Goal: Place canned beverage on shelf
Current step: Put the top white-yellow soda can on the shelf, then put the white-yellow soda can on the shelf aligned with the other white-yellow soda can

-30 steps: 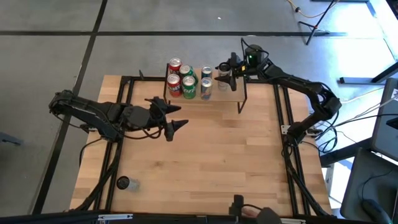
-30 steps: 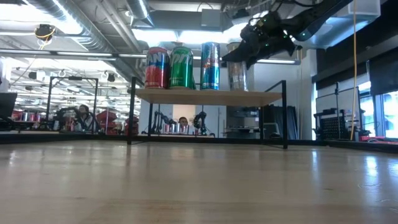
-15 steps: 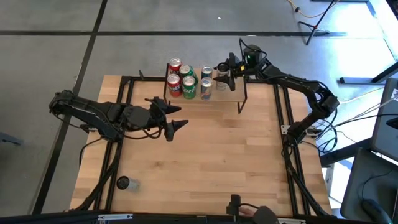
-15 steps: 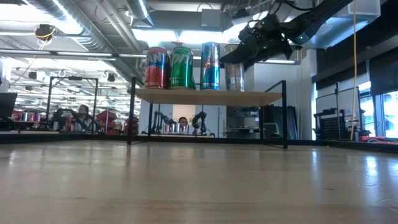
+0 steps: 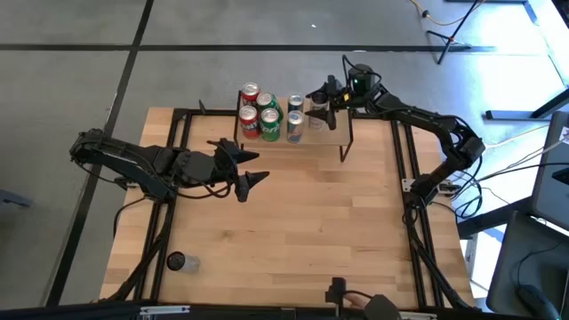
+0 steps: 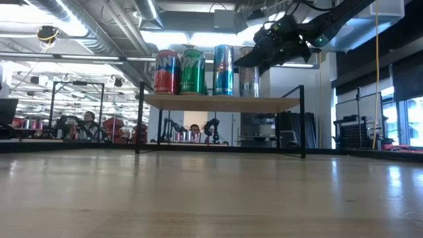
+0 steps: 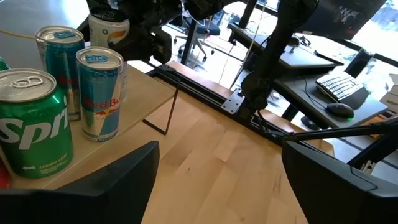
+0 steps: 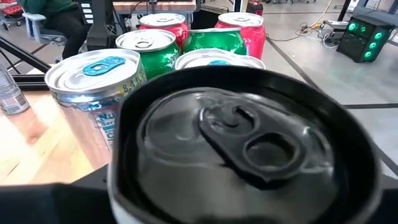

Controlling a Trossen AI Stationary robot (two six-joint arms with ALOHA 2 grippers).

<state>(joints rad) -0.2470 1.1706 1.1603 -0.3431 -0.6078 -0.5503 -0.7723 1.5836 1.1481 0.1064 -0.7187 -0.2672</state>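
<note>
The shelf (image 5: 334,133), a wooden top on black legs, stands at the table's far edge and also shows in the low view (image 6: 281,103). On it stand red, green and blue cans (image 5: 269,114), several in all. My right gripper (image 5: 322,101) is part open around a silvery can (image 6: 250,80) at the right end of the row; its pull-tab top fills the right wrist view (image 8: 249,143). My left gripper (image 5: 250,171) hangs open and empty over the table, near of the shelf. My right gripper has let go of the silvery can, its fingers still around the upper part, just under the dark rim (image 8: 124,155), with one finger on either side. It comes slanting down from the far right. The can stands upright with its base on the shelf top (image 6: 250,95).
The blue can (image 6: 223,70) stands close to the left of the silvery can. The shelf's right part (image 6: 284,100) is bare. A small dark round thing (image 5: 175,261) sits on the table near the front left corner. Black frame rails run along both table sides.
My right gripper has opened, hardly moving, around the silvery can, which stays upright at the shelf top.
</note>
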